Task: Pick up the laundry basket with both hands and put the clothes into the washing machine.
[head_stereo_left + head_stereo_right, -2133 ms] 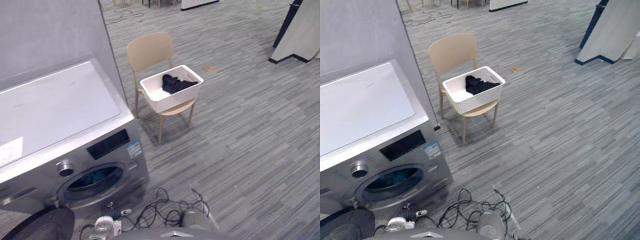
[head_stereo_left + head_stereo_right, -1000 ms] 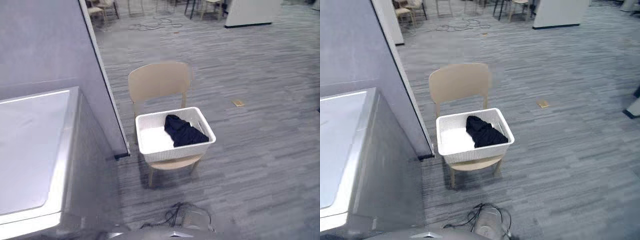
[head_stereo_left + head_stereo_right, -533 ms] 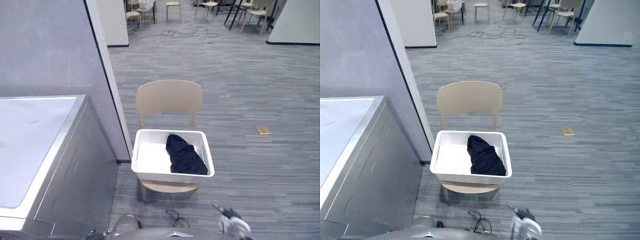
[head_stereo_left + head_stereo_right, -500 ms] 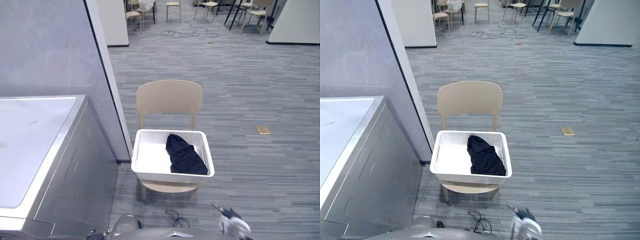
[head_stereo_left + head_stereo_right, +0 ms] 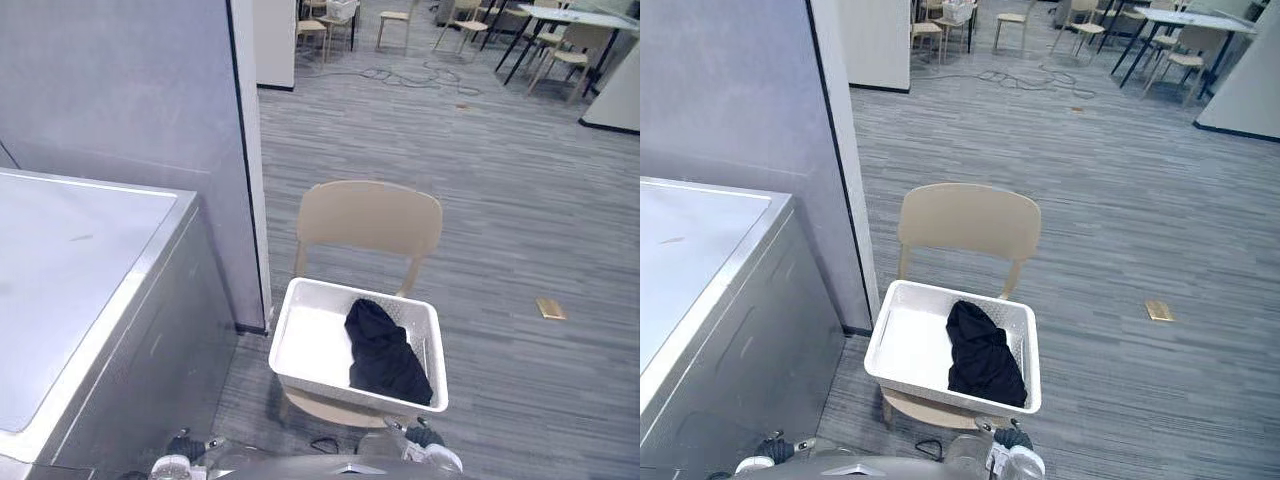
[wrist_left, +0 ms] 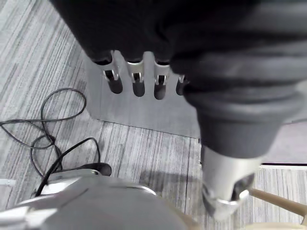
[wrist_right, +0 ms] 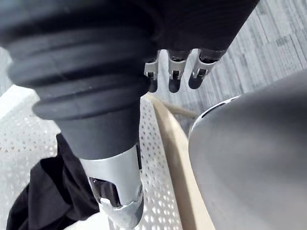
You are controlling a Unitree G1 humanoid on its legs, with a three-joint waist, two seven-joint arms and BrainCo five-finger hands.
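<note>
A white perforated laundry basket [image 5: 340,388] sits on the seat of a beige chair [image 5: 368,218], just in front of me. A dark garment [image 5: 385,355] lies bunched in the basket's right half. The silver washing machine [image 5: 70,280] stands to my left, with its flat top in sight. My left hand [image 5: 178,462] hangs low beside the machine's side, with relaxed fingers [image 6: 136,79] holding nothing. Hanging just short of the basket's near right corner, my right hand [image 5: 432,455] also has loose fingers [image 7: 175,74]. The basket wall [image 7: 153,143] and garment [image 7: 43,191] show right beneath it.
A grey partition wall [image 5: 130,80] rises behind the washing machine, ending close to the chair's left side. A small tan object [image 5: 550,308] lies on the carpet to the right. Chairs and tables [image 5: 540,30] stand far back.
The whole picture has swung from the washer's front to the chair, so the camera moved and came closer. Basket and garment rest as before. Both hands now show at the bottom edge.
</note>
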